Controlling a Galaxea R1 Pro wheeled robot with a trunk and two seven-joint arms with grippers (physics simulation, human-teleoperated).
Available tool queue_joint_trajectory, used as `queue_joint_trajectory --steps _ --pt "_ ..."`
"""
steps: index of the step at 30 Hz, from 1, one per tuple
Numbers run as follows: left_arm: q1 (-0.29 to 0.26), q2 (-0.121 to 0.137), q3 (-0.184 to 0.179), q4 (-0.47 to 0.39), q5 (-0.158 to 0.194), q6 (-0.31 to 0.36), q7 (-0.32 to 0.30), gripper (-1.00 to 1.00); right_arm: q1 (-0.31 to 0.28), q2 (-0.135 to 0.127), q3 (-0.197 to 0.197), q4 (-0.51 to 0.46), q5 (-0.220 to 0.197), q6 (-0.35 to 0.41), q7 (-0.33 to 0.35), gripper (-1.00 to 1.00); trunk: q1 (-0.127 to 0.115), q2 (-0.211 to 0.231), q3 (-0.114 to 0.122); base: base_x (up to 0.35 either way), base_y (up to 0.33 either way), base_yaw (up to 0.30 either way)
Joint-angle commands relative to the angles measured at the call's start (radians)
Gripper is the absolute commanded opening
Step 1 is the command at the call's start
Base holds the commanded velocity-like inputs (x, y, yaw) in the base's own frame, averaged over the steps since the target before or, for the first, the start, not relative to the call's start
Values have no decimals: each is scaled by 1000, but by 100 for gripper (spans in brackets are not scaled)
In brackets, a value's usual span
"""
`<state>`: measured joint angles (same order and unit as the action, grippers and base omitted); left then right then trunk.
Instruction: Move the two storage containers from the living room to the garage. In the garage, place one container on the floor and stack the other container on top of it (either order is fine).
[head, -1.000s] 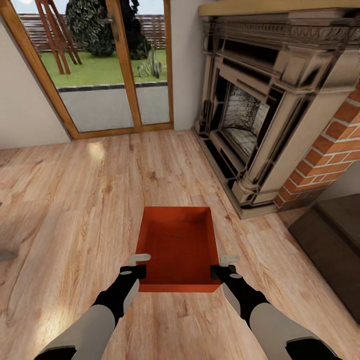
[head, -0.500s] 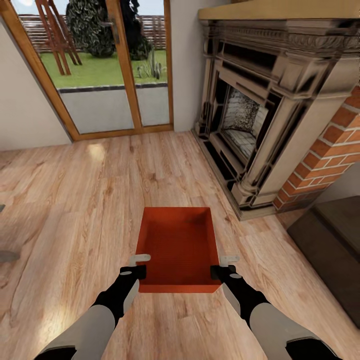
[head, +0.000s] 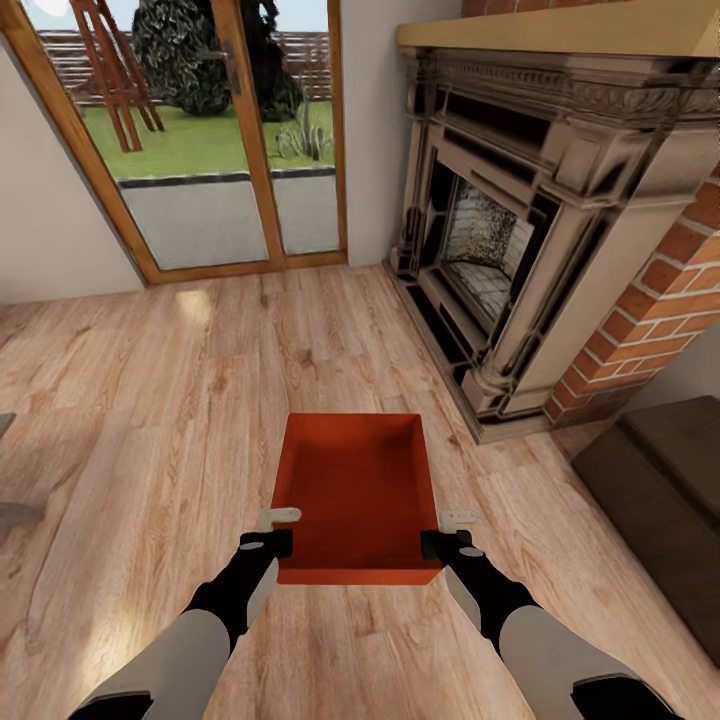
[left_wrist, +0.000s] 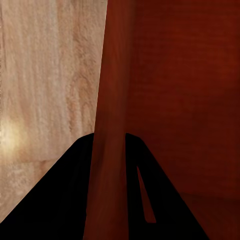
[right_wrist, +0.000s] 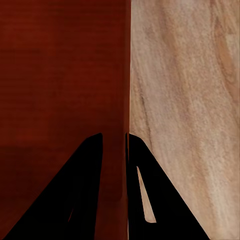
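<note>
Shallow, thin-walled red-orange storage container (head: 358, 492) held over the wood-plank floor (head: 150, 420) by the brick fireplace (head: 520, 240), left gripper (head: 276, 530) and right gripper (head: 446, 530) jaws clamped on its side walls.

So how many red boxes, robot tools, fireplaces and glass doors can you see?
Red boxes: 1
Tools: 2, left and right, each pinching a box wall
Fireplaces: 1
Glass doors: 1
Total: 5
</note>
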<state>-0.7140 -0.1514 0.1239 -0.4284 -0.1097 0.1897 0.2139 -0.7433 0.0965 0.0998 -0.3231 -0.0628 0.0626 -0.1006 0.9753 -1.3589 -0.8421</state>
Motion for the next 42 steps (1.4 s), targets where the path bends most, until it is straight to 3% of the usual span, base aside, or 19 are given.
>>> queue_joint_trajectory --steps 1,42 --pt "-1 -5 11 -18 -5 5 -2 -100 1 0 19 3 -20 5 -1 -100 -4 7 3 0 0 0" --pt "-1 -5 11 -21 -5 5 -2 -100 1 0 18 3 -20 6 -2 -100 -161 294 131 0 0 0"
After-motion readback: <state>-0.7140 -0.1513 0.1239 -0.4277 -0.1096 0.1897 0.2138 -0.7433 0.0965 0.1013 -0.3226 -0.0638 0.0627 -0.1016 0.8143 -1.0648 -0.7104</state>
